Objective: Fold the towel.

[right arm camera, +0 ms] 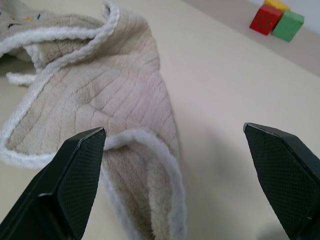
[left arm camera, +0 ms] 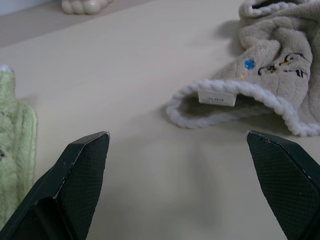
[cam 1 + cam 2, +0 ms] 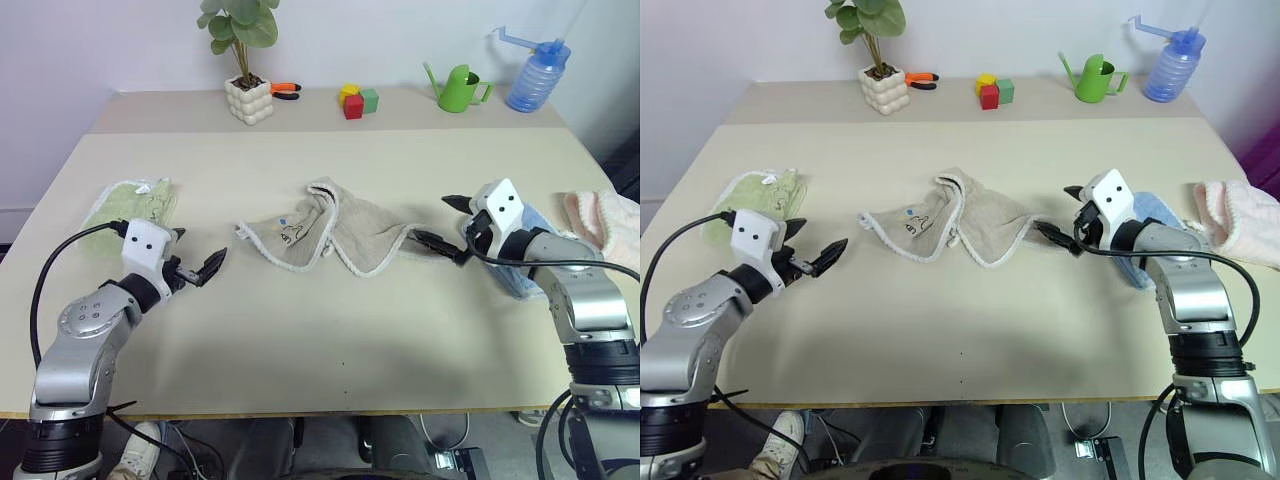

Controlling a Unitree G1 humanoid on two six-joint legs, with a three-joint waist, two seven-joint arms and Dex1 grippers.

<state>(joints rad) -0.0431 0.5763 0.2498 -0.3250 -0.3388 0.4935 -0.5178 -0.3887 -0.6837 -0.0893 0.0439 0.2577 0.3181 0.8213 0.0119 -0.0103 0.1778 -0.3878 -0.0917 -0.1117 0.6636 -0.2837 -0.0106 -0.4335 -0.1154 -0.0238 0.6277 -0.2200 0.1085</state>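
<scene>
The towel (image 3: 335, 228) is a beige cloth with white edging and a small dark print, lying crumpled in the middle of the table (image 3: 320, 340). My left gripper (image 3: 196, 254) hovers open just left of the towel's near-left corner, which the left wrist view shows as a curled white hem (image 2: 220, 97) with a small label ahead of my fingers (image 2: 82, 170). My right gripper (image 3: 448, 224) stands open at the towel's right end. In the right wrist view the towel's folded edge (image 1: 135, 150) lies between and ahead of my open fingertips. Neither gripper holds anything.
A pale green towel (image 3: 135, 203) lies at the left. A light-blue towel (image 3: 530, 272) sits under my right forearm, with a pink cloth (image 3: 605, 220) beyond it. Along the back stand a potted plant (image 3: 249, 98), orange pliers (image 3: 286, 90), coloured blocks (image 3: 356, 100), a green watering can (image 3: 460, 90) and a blue bottle (image 3: 538, 75).
</scene>
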